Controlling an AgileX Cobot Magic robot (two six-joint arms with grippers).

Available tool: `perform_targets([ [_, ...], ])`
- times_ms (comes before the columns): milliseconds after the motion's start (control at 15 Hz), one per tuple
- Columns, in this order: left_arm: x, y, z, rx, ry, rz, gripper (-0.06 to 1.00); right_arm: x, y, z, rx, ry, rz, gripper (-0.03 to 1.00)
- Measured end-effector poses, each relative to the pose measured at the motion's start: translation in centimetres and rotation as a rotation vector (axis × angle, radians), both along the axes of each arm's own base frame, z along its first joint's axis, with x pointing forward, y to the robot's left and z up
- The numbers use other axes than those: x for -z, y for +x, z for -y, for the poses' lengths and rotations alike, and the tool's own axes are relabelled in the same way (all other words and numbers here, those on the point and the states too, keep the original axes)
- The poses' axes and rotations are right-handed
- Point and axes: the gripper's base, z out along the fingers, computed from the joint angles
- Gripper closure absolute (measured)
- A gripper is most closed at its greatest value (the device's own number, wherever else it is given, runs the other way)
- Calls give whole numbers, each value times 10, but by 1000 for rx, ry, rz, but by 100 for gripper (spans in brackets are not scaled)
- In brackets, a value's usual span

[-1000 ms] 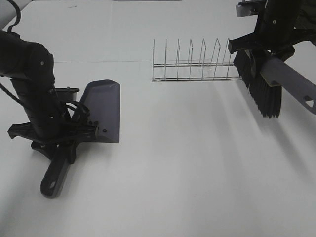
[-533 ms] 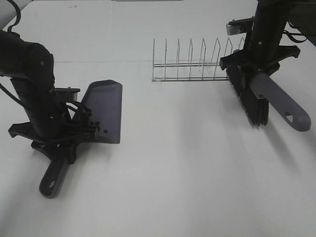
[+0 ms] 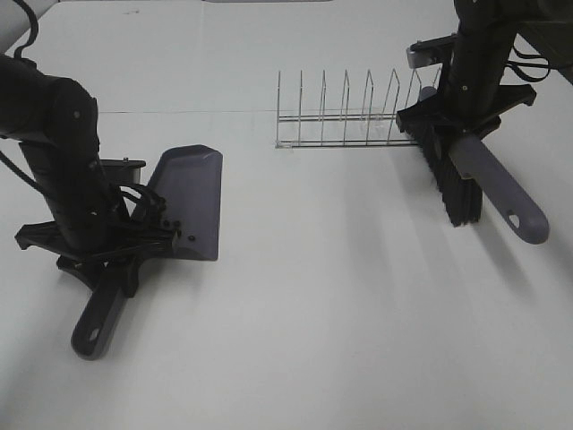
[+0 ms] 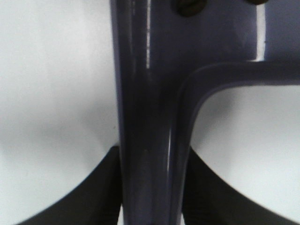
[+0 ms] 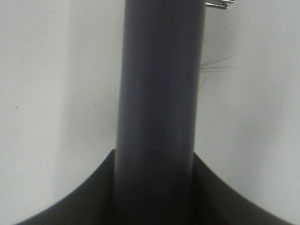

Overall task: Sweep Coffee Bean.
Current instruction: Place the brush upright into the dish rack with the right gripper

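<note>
The left gripper (image 3: 109,255) is clamped tight on the handle of the grey dustpan (image 3: 190,193) at the left of the white table (image 3: 313,313). A few dark coffee beans (image 3: 176,235) lie in the pan near its handle end — only a handful show. At the far right, the right gripper (image 3: 461,125) is closed around the handle of the brush (image 3: 492,179) — its black bristles sit just beside the right end of the wire rack (image 3: 345,121).

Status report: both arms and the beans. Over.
Left gripper shut on dustpan handle. Right gripper shut on brush, beside wire rack. Coffee beans seemingly in dustpan; none seen on table.
</note>
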Motion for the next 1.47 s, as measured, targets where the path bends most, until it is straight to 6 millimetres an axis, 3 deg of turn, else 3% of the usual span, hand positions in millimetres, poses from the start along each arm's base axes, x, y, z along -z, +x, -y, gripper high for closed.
perform_targets([
  [533, 0, 0, 0, 0, 0, 0, 63, -1, -9, 4, 24, -35, -91, 70],
  [733, 0, 0, 0, 0, 0, 0, 63, -15, -5, 2, 35, -10, 1, 70],
  [1267, 0, 0, 0, 1, 0, 0, 63, -17, 5, 0, 12, 16, 101, 70],
  [1467, 0, 0, 0, 3, 0, 0, 63, -20, 9, 8, 36, 47, 143, 70],
])
